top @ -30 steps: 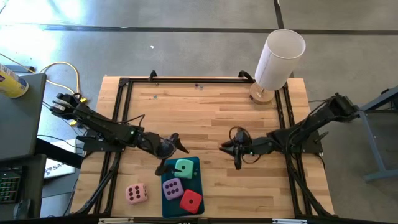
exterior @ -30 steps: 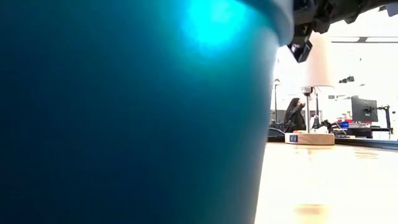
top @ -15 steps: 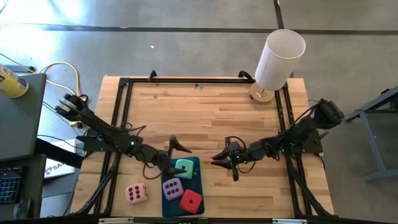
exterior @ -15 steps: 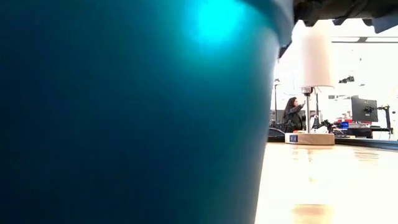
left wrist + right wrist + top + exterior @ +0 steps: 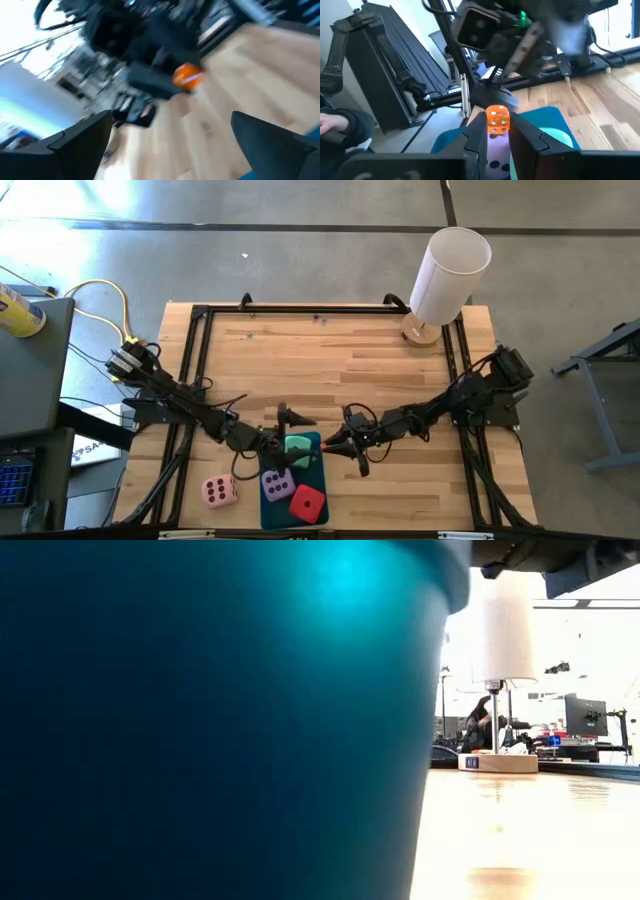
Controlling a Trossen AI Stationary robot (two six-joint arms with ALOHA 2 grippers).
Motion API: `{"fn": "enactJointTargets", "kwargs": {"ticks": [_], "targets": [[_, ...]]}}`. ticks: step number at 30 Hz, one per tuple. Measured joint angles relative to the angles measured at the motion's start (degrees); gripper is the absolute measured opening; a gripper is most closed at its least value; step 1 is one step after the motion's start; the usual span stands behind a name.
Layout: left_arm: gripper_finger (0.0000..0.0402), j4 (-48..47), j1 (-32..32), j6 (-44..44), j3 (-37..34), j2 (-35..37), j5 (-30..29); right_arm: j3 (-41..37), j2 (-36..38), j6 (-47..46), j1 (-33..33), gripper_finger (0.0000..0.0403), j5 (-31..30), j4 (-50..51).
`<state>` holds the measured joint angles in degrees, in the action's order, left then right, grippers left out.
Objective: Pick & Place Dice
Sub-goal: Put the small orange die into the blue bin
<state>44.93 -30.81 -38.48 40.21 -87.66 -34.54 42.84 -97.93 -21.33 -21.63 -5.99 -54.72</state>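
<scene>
A teal tray (image 5: 316, 470) at the near middle of the table holds a mint green die (image 5: 297, 451), a lilac die (image 5: 277, 482) and a red die (image 5: 307, 502). A pale pink die (image 5: 219, 491) rests on the table left of the tray. My left gripper (image 5: 268, 446) is open at the tray's far left corner, beside the mint die, its fingers wide apart in the left wrist view (image 5: 170, 150). My right gripper (image 5: 333, 446) is just right of the mint die and is shut on a small orange die (image 5: 496, 120). That die also shows in the left wrist view (image 5: 188, 77). My right gripper pinches the small orange die by two opposite sides (image 5: 489, 125) between its two fingers (image 5: 477, 137). The fingers come from the table's right and point toward the tray. The die is lifted clear above the tray's right part.
A white lamp (image 5: 447, 272) on a wooden base stands at the far right corner. Black frame rails (image 5: 195, 350) run along the table's sides. The tray's wall (image 5: 200, 720) fills most of the low view. A person's hand (image 5: 335, 122) shows beyond the table.
My right gripper has gone toward the table's left, up to the tray, carrying the small orange die. My left gripper has moved only slightly to the right, at the tray's far left corner, staying open.
</scene>
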Motion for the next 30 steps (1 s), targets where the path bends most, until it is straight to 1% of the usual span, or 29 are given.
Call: {"fn": "enactJointTargets", "kwargs": {"ticks": [2, 7, 11, 19, 22, 30], "targets": [[0.0400, 0.62, -0.13, -0.77, 0.00, -0.28, -1.77, 0.32, -0.02, 0.14, 0.06, 0.0055, -0.01, 0.07], [0.0400, 0.61, -0.22, -1.84, 0.00, -0.31, -1.18, 0.64, -0.02, 0.16, 0.76, 0.0055, -0.18, 0.00], [0.0400, 0.58, -0.20, -1.86, 0.00, -0.31, -1.18, 0.64, -0.02, -1.19, 1.66, 0.0055, -1.61, 0.07], [0.0396, 0.59, -0.04, -1.88, 0.00, -0.31, -1.16, 0.62, -0.02, -2.98, 2.27, 0.0055, -1.35, 0.04], [0.0384, 0.57, -0.02, -1.72, 0.00, -0.31, -1.20, 0.62, -0.02, -3.00, 2.25, 0.0055, -1.42, 0.04], [0.0333, 1.64, 0.02, -2.23, 0.01, -0.31, -1.27, 0.73, -0.02, -4.16, 2.91, 0.0055, -1.50, 0.07]]}}
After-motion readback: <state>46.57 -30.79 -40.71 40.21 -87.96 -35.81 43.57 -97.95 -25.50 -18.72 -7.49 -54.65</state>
